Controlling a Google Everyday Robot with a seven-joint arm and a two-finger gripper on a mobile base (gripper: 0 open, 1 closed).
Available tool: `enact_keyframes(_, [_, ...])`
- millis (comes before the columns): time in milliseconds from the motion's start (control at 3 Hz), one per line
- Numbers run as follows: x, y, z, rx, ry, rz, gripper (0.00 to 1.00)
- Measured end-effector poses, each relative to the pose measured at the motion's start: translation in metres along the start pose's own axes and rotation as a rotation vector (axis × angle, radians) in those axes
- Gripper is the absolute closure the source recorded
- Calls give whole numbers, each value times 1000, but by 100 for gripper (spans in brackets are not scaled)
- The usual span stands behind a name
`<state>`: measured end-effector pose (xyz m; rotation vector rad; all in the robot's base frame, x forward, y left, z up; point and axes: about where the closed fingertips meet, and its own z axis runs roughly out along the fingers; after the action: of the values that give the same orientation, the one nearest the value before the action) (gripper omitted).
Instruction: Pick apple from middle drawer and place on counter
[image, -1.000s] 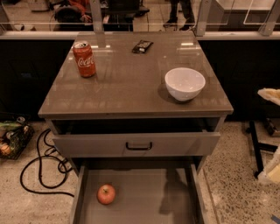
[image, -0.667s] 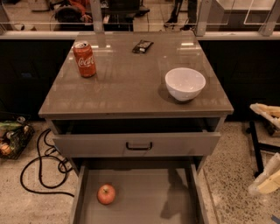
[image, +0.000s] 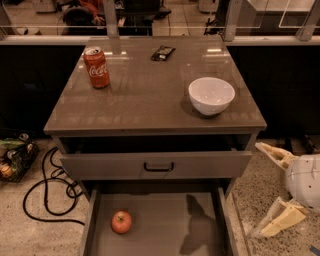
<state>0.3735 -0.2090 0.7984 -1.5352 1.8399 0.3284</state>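
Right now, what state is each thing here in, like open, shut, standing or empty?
middle drawer: pulled open.
apple: lying loose on the drawer floor, left side, untouched.
upper drawer: ajar.
Coca-Cola can: upright on the counter.
white bowl: upright, looks empty.
dark packet: lying flat near the counter's back edge.
gripper: open, holding nothing, low at the right, outside the middle drawer.
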Motion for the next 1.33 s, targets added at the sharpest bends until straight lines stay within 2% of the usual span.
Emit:
enact_keyframes(667, [36,-7,47,3,-127,0,0])
enact_keyframes(1333, [67,8,101,-28,-228,1,0])
